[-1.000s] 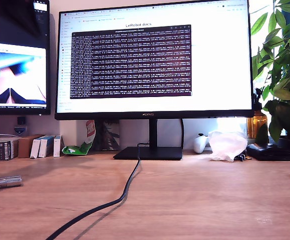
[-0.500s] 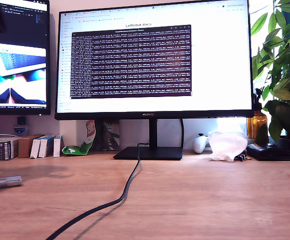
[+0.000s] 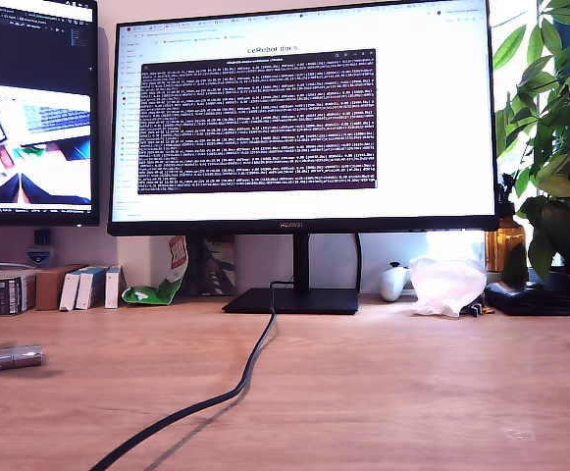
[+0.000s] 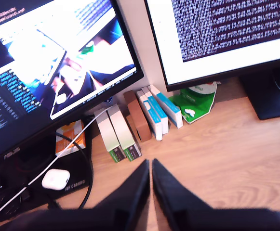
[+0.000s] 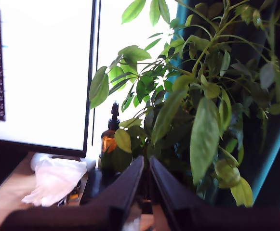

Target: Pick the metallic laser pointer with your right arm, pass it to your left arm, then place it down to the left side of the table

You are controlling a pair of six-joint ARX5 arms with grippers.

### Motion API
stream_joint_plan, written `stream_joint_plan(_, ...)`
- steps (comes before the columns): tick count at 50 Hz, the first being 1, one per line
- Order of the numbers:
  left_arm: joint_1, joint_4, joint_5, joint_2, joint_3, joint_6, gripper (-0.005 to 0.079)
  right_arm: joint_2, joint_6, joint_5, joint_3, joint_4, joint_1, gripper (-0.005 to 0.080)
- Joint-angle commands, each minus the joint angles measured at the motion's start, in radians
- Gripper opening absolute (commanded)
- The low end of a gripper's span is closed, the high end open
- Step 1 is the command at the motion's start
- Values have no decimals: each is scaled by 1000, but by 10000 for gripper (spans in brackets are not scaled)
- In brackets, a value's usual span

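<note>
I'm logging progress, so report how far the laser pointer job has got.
It looks finished. The laser pointer lies on the table at the exterior view's left edge, with nothing touching it. My first gripper and my second gripper are both shut, empty and raised off the table. Nothing is in hand, and nothing visible remains to do.

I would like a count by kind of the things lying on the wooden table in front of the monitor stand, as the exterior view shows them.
Slim silver metal laser pointer: 1
Black cable: 1
Total: 2, both on the light-brown wooden table.
</note>
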Motion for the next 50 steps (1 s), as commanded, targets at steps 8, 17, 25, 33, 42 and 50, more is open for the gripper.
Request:
stream_joint_plan(8, -2, 21, -10, -126, -113, -8, -20, -88, 0, 0, -19, -49, 0, -1)
stream_joint_plan(17, -2, 14, -18, -226, -174, -38, -20, -159, 25, -1, -60, -60, 9, -1)
stream_joint_plan(25, -2, -14, -32, -358, -250, -57, -20, -237, 62, -1, -102, -102, 34, -1)
stream_joint_plan(33, -2, -93, -27, -451, -255, -218, -17, -257, 250, 61, -100, -114, 32, -1)
stream_joint_plan(42, -3, -60, -25, -547, -256, -260, -16, -283, 279, 72, -103, -114, 32, -1)
stream_joint_plan(50, -3, -62, -29, -624, -259, -193, -16, -383, 214, 129, -130, -79, 32, -2)
